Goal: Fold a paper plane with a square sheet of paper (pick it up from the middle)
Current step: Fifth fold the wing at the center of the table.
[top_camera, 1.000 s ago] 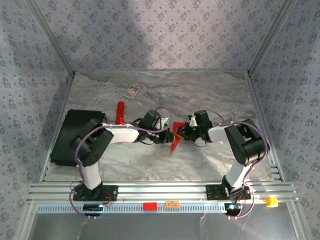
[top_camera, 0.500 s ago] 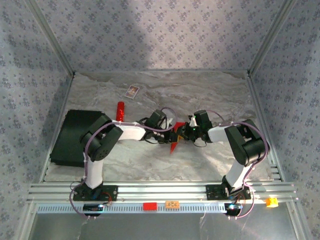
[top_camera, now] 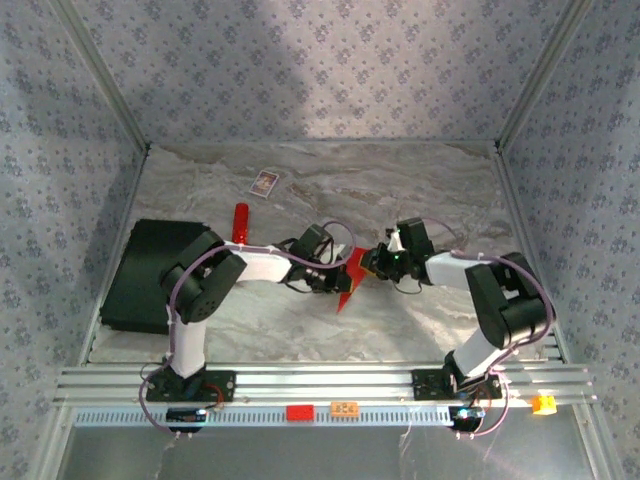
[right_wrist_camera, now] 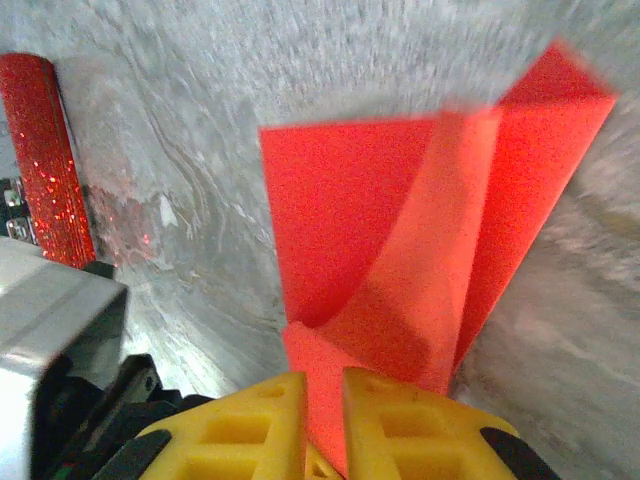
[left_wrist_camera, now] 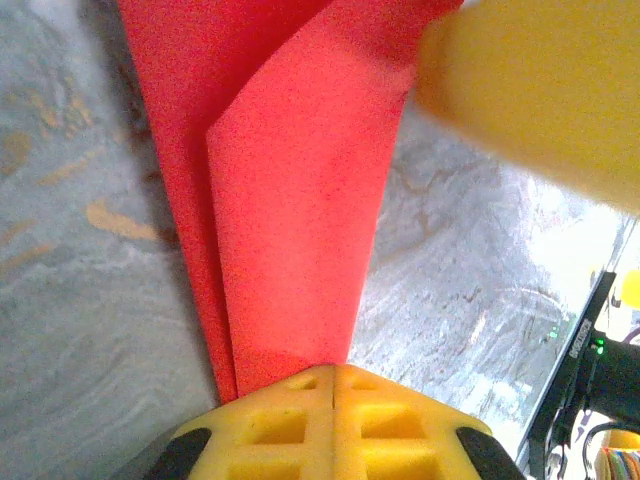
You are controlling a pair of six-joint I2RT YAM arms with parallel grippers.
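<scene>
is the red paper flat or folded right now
Folded. The red paper lies in overlapping layers along a crease, and the left gripper pinches one end while the right gripper is partly open.

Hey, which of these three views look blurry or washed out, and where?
Left wrist: the red paper is sharp, a yellow shape upper right is badly out of focus, the table glares white at right. Right wrist: the paper's far edge and the table smear. Top external: soft, with a broad shadow on the back wall.

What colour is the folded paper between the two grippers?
The paper is bright red, plain and unmarked; the left wrist view shows it best.
</scene>
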